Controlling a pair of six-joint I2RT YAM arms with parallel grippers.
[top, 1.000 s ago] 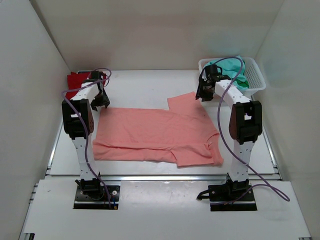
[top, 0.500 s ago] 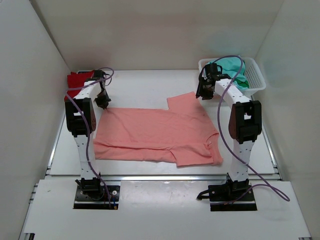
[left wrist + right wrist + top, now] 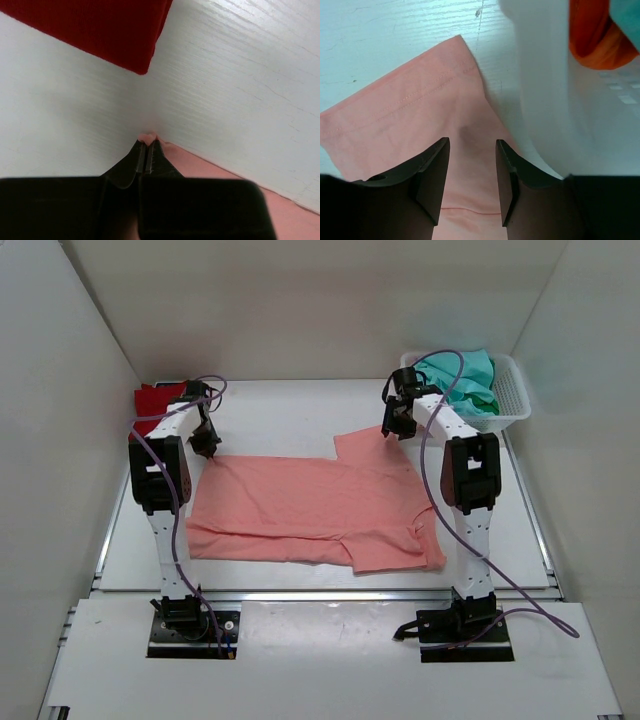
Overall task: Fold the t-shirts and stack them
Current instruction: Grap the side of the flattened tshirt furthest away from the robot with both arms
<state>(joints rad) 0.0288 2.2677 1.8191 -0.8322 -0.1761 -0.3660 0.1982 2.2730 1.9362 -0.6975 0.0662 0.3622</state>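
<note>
A salmon-pink t-shirt (image 3: 320,510) lies spread flat across the middle of the table. My left gripper (image 3: 207,445) is shut on its far left corner; in the left wrist view a small nub of pink cloth (image 3: 148,136) pokes out between the closed fingertips. My right gripper (image 3: 397,425) hovers open over the shirt's far sleeve (image 3: 410,115), cloth showing between the fingers (image 3: 432,170) untouched. A deep red t-shirt (image 3: 155,398) lies in the far left corner. A teal-green t-shirt (image 3: 460,375) is heaped in the basket.
The white lattice basket (image 3: 510,410) stands at the far right, its wall (image 3: 545,100) close beside my right gripper. Something orange (image 3: 590,35) shows inside it. White walls enclose the table on three sides.
The left gripper came down and shut on the pink shirt's corner. The right gripper swung left, away from the basket and over the sleeve, with its jaws a little wider.
</note>
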